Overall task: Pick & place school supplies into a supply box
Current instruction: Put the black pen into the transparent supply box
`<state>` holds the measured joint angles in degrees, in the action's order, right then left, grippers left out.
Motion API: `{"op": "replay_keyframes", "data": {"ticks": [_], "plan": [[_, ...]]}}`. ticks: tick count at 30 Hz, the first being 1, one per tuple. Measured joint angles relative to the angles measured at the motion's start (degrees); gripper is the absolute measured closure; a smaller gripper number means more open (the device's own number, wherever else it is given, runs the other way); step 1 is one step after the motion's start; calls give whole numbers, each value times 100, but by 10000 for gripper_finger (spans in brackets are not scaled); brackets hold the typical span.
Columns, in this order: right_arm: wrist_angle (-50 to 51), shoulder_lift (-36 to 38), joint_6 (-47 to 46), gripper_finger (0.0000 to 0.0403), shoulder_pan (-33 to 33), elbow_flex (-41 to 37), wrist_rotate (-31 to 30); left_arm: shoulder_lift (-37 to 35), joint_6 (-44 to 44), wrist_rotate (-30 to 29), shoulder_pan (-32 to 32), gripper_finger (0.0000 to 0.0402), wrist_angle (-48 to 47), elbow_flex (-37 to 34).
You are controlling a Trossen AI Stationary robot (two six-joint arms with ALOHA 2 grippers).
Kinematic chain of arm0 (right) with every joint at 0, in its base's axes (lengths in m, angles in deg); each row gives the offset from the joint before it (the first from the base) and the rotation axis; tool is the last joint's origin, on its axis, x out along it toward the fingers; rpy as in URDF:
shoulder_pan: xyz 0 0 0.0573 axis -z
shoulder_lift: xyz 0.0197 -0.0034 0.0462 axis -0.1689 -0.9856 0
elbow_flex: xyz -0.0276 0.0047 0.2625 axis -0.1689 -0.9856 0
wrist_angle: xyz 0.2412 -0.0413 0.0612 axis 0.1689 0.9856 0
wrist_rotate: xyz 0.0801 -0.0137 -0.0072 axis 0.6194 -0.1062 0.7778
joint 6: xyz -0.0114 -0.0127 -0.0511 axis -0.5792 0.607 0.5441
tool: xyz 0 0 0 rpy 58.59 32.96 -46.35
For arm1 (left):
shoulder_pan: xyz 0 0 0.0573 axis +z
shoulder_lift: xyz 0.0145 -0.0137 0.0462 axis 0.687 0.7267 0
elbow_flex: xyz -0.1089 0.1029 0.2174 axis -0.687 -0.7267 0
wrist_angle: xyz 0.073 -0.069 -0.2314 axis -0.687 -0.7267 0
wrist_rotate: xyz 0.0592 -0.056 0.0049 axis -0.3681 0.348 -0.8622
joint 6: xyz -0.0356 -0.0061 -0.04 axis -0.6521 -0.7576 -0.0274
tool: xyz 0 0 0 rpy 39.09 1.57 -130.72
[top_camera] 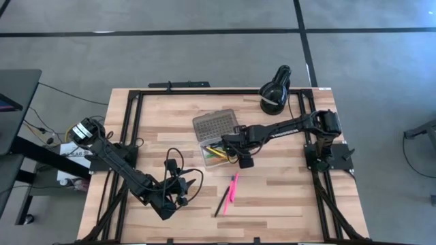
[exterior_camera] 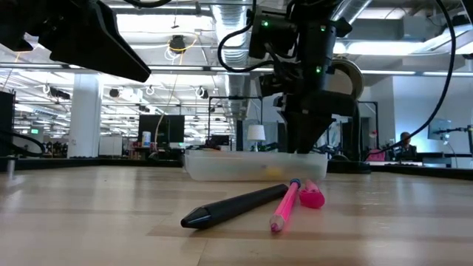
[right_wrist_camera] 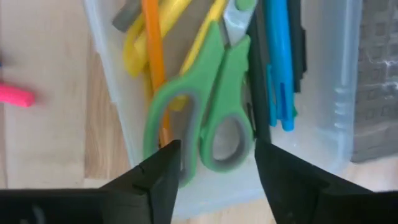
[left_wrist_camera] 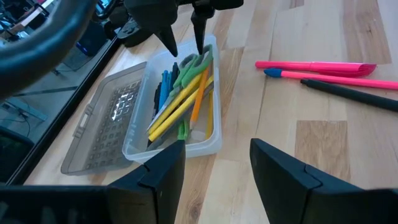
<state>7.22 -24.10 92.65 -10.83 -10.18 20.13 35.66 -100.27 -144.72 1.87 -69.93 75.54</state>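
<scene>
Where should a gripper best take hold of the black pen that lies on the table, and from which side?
Probably at mid-barrel of the black pen, coming from straight above, fingers across its width. It lies flat on the table; the pink pens crowd its far end, so stay toward the free tip, which is nearer the left gripper.

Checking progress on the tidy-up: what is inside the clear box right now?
The clear box holds green-handled scissors on top, yellow pencils, an orange pencil and blue pens. Anything beneath that pile is covered.
</scene>
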Motion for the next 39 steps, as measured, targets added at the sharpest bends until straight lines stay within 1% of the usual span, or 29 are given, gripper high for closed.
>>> {"op": "replay_keyframes", "data": {"ticks": [3,7,12,16,20,25,29,32,35,39], "plan": [[212,1,-64,195,-36,147,-93,0,0,0,0,225,0,0],[265,171,-38,196,-157,322,-82,0,-17,27,0,225,1,0],[150,684,-19,208,-480,351,-75,0,-46,198,0,225,26,0],[75,1101,-131,218,-871,353,-53,1,-48,347,2,225,112,0],[87,1339,-357,223,-1298,351,-51,218,227,386,4,225,598,2],[91,1375,-755,225,-1843,351,-120,781,1038,876,34,225,1667,2],[111,1312,-1140,225,-2244,350,-540,1102,1579,1171,113,225,2552,2],[119,1315,-1512,226,-2556,347,-896,1215,1927,1440,182,225,3161,2],[11,1314,-1844,226,-2929,242,-1352,1336,2325,1951,274,225,3902,3],[-120,1314,-2368,226,-3437,-156,-2017,1583,2718,2653,412,225,4605,4]]}}
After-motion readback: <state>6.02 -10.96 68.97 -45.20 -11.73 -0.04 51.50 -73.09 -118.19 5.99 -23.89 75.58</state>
